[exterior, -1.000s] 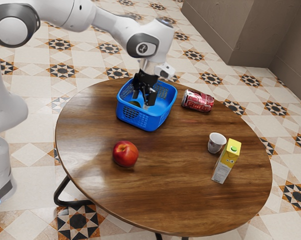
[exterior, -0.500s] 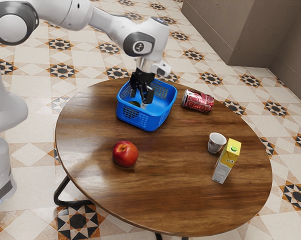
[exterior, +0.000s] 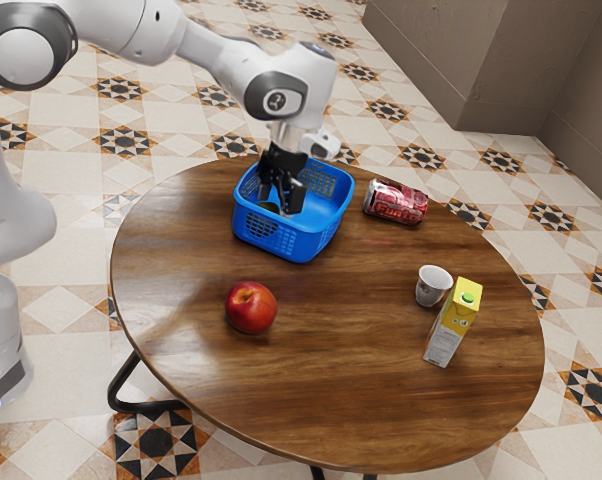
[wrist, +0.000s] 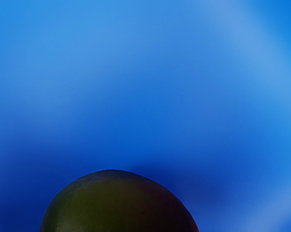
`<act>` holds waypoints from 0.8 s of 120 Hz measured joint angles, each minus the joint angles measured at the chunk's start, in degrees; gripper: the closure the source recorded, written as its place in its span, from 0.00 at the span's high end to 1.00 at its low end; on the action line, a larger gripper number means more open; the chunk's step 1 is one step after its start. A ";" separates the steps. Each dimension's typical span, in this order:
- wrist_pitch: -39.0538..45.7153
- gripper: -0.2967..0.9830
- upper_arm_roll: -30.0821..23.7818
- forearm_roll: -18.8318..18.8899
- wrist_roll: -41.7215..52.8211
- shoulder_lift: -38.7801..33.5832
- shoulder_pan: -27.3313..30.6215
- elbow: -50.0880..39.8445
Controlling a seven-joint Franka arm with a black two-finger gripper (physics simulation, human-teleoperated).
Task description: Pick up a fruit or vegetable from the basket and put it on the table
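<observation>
My gripper (exterior: 280,203) reaches down inside the blue basket (exterior: 312,246), its two fingers apart and open. Low in the basket, a dark green fruit or vegetable (exterior: 271,208) is partly hidden by the fingers and the basket wall. In the wrist view the same rounded dark green thing (wrist: 119,205) is just under the hand, against the blue of the basket (wrist: 136,96). Whether a finger touches it, I cannot tell. A red apple-like fruit (exterior: 251,307) sits outside the basket on the round wooden table (exterior: 331,400).
A red can (exterior: 396,202) lies on its side close to the basket, toward the exterior view's right. Farther that way stand a small white cup (exterior: 433,286) and a yellow and white carton (exterior: 453,322). The basket's walls surround the fingers.
My hand has shifted a little toward the exterior view's left, then sunk slightly lower into the basket. The basket and the things on the table have stayed put.
</observation>
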 joint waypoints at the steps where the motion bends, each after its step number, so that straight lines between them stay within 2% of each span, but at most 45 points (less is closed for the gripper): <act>1: 0.03 0.77 0.00 0.00 0.00 0.00 0.00 -0.02; 96: 2.71 0.77 0.00 -0.74 0.05 0.09 -0.09 -2.28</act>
